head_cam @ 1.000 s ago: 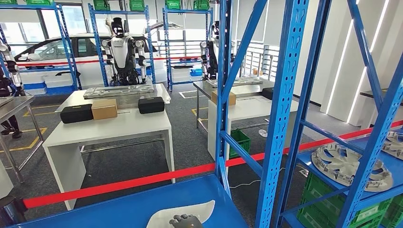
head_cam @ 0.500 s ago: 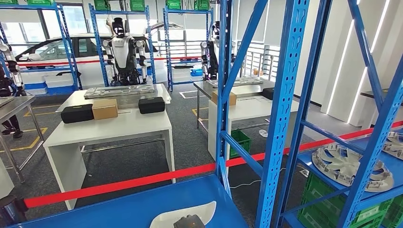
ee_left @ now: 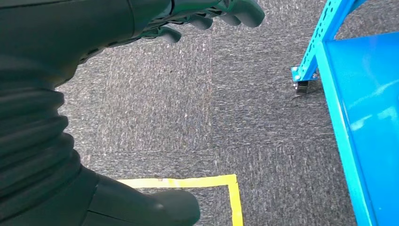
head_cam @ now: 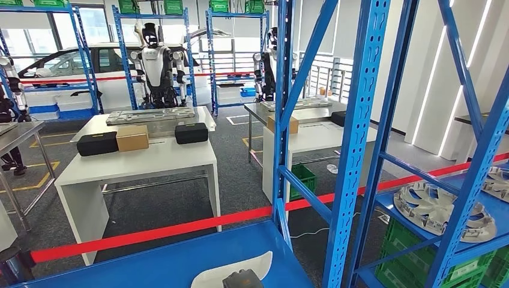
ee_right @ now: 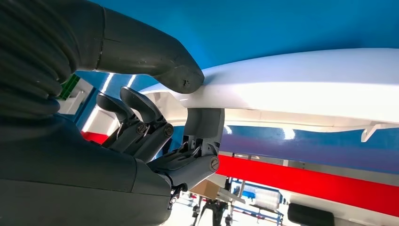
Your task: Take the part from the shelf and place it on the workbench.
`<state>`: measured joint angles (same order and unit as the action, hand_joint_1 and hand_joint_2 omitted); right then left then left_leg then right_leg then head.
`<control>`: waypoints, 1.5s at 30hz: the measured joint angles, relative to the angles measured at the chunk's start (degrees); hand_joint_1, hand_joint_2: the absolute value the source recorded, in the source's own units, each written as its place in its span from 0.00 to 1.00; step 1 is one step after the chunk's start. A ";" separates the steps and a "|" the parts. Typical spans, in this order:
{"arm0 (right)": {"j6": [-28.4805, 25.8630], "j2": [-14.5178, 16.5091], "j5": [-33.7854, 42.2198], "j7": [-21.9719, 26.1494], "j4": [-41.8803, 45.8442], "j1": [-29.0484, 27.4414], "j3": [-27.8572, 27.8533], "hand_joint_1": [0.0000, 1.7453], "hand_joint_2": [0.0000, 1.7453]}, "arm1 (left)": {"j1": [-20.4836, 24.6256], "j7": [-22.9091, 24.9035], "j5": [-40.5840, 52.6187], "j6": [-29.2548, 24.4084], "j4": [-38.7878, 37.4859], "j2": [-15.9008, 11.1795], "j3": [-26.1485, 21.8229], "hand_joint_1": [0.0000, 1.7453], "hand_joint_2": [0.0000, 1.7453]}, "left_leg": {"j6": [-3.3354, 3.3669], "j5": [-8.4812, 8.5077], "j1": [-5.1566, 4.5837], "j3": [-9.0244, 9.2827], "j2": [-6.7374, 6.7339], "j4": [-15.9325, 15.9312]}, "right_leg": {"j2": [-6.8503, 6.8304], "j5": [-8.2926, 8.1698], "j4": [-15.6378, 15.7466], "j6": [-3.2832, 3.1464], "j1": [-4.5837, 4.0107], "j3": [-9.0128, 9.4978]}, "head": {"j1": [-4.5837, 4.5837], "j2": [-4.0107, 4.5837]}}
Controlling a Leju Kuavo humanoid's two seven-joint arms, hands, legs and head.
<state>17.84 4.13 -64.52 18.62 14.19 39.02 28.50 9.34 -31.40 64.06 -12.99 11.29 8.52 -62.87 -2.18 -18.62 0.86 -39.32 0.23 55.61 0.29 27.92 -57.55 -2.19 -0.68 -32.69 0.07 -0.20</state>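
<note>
My head camera sits high, facing forward and down over the blue shelf (head_cam: 150, 264); left wrist camera looks down at carpet (ee_left: 188, 117); right wrist camera is close beside the white part (ee_right: 306, 94), shared with head view.

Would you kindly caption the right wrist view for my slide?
Right hand pinches the white part's edge, thumb on one face, fingers on the other.

Hand status: right grips, left free.
Right hand (ee_right: 155, 127) clamps the part (ee_right: 301, 94), thumb (ee_right: 155, 56) on one face, fingers (ee_right: 202, 127) on the opposite face. Left hand (ee_left: 141, 19) hangs with fingers (ee_left: 221, 12) spread and slightly curled, holding nothing.
</note>
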 joint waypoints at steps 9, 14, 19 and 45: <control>-0.04 -0.11 0.13 0.00 0.00 0.00 0.00 0.97 1.00 | 0.02 -0.03 -0.35 -0.08 0.07 0.00 0.07 0.00 1.00 | 0.01 0.01 0.00 0.00 0.00 0.00 | 0.00 0.00 0.00 0.01 0.00 0.00 | 0.00 0.00; -1.22 -0.15 0.21 -0.34 0.02 0.22 0.01 0.97 1.00 | 0.04 0.78 -1.01 -1.32 0.07 -0.03 0.07 0.00 1.00 | 0.03 0.03 -0.01 -0.01 0.01 0.00 | 0.00 -0.02 0.00 0.03 0.00 0.04 | 0.00 0.00; -6.66 -0.25 -0.44 -1.54 0.43 2.27 0.01 0.97 1.00 | 0.00 1.77 -1.92 -2.79 0.07 -0.10 0.05 0.00 1.00 | 0.10 0.11 -0.04 -0.14 0.02 0.00 | 0.01 -0.10 -0.01 0.10 -0.01 -0.03 | 0.00 0.00; -13.57 0.67 -3.07 -2.87 2.83 10.00 0.14 0.97 1.00 | -0.05 6.19 -2.31 -4.67 0.07 -0.33 0.03 0.00 1.00 | 0.20 0.19 -0.07 -0.28 0.06 0.00 | -0.04 -0.17 -0.02 0.15 0.00 -0.14 | -0.01 0.00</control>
<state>4.27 4.79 -67.59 15.75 17.01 49.03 28.64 9.29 -25.21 61.75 -17.67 11.37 8.20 -62.84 -1.98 -18.43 0.79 -39.60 0.30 55.61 0.25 27.75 -57.56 -2.04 -0.68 -32.82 0.06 -0.20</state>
